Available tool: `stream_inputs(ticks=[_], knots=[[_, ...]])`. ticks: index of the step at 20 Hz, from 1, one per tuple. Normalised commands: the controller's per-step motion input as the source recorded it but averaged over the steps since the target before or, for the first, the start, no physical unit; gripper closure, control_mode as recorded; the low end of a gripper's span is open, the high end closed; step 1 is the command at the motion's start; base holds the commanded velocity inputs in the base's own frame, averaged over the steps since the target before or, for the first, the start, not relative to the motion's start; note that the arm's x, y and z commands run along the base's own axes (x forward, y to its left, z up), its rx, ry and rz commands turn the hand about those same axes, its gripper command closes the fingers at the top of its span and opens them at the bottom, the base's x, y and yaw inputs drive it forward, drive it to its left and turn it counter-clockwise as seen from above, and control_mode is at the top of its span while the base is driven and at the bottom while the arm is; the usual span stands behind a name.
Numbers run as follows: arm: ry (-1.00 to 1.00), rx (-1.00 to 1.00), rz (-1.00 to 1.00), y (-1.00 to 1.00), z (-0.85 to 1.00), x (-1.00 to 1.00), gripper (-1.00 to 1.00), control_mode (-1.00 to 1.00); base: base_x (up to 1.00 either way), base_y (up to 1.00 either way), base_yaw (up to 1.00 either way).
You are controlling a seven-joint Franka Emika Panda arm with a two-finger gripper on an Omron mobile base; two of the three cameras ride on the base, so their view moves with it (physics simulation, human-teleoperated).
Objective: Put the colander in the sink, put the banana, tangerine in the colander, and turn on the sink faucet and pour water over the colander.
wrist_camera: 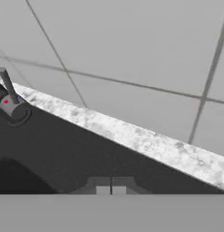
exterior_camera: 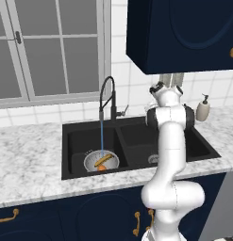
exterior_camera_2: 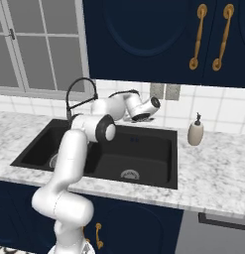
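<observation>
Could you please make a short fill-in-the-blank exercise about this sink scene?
1. The colander sits in the ____ basin of the sink.
2. Inside the colander lie a tangerine and a ____.
3. The water falls from the sink faucet into the ____.
4. The end effector fingers are ____.

Missing words: left; banana; colander; shut

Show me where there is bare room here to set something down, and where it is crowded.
Bare marble counter runs left of the sink; another patch lies between the sink's right edge and the soap dispenser, continuing in front of it. The right basin holds just its drain. Crowded: the left basin, where the colander with banana and tangerine sits under the faucet stream.
</observation>
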Motion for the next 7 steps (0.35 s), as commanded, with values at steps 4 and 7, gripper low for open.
stream_inputs(ticks=[4, 7], knots=[[-0.19, 0.06, -0.04, -0.04, 0.77, -0.99, 1.0, -1.0, 0.0, 0.0, 0.0], [0.0, -0.07, 0.05, -0.37, -0.95, -1.0, 1.0, -1.0, 0.0, 0.0, 0.0]])
